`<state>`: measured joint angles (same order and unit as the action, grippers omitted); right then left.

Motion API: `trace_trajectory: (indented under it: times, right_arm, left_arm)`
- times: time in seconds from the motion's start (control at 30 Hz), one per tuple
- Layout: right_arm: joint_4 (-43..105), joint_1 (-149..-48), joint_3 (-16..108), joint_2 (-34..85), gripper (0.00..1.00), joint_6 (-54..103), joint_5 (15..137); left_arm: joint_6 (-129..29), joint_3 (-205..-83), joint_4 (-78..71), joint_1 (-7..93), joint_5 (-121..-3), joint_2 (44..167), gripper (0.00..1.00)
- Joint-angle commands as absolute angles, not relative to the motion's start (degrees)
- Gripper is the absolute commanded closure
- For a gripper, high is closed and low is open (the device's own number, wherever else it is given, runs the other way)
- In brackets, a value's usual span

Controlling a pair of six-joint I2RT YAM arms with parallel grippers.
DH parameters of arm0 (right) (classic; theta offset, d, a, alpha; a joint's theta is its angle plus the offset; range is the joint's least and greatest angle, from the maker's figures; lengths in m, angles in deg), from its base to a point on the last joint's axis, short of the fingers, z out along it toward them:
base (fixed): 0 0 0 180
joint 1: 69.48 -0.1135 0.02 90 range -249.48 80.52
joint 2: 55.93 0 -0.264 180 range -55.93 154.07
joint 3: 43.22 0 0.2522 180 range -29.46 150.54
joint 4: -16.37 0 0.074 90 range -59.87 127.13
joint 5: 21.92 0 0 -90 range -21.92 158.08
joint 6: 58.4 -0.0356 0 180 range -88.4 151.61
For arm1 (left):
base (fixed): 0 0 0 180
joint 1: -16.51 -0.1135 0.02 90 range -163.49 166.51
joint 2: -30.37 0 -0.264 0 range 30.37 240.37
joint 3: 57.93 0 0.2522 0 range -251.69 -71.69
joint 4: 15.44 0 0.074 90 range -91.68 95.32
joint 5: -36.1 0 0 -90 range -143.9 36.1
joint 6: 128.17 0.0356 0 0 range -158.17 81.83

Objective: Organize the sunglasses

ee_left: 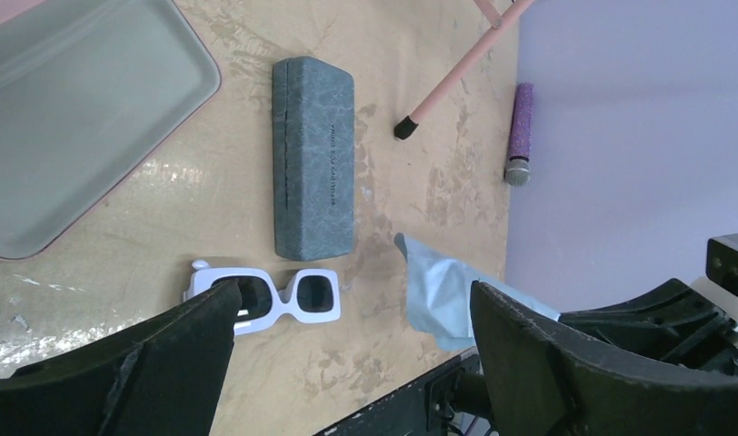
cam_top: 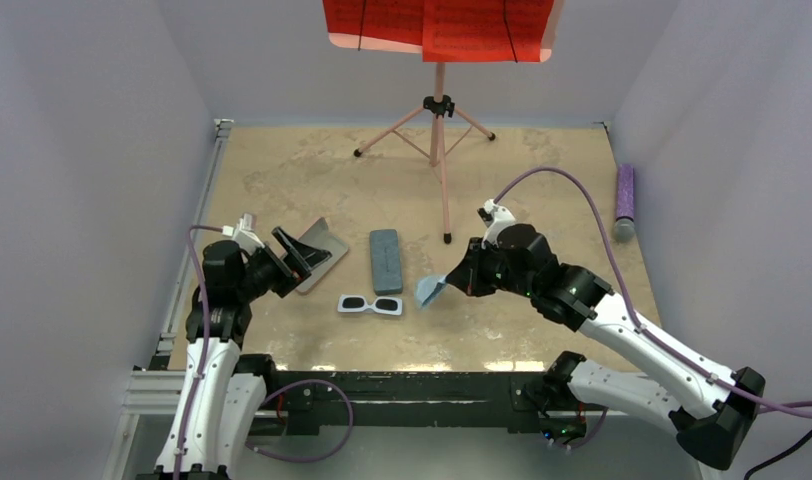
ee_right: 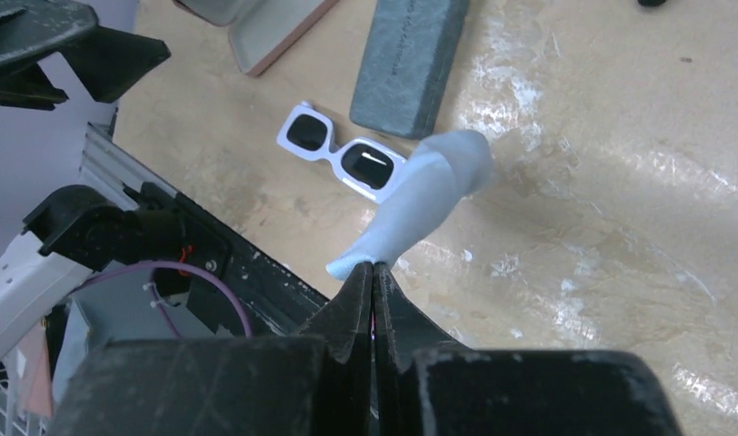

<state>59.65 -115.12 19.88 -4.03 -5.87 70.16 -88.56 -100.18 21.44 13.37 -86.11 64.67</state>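
Sunglasses (cam_top: 370,304) lie flat on the table, just ahead of the wide-open left gripper (cam_top: 297,252) and just past the cloth (ee_right: 429,182) pinched in the closed right gripper (ee_right: 373,272). They look light, with stiff plastic and slick lenses, so I'd grab across the chunky frame at the bridge, not the lenses. The right wrist view shows the pinch on the cloth's corner, which the top view shows too; the left wrist view shows the open case's (ee_left: 74,109) bare lining; no second pair shows in any view.

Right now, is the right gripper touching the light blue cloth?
Touching. The right wrist view shows the right gripper shut on a corner of the light blue cloth, which sticks out beyond its tips.
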Motion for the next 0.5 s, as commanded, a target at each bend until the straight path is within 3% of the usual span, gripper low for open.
trace_trajectory:
  times: [0.0, 0.23, 0.47]
  right_arm:
    - [61.68, -114.97, 14.67, -4.79, 1.00, -8.67, 69.81]
    - [68.24, -107.48, 0.96, -5.61, 1.00, -21.25, 68.25]
    - [70.66, -107.18, 2.23, -3.19, 1.00, -22.40, 59.76]
  left_arm:
    - [-89.67, -100.16, 18.52, 14.67, -88.02, 65.43, 0.00]
    - [-89.58, -103.62, 17.86, 28.63, -80.73, 71.51, 0.00]
    - [-90.57, -108.45, 16.18, 44.91, -75.08, 84.22, 0.03]
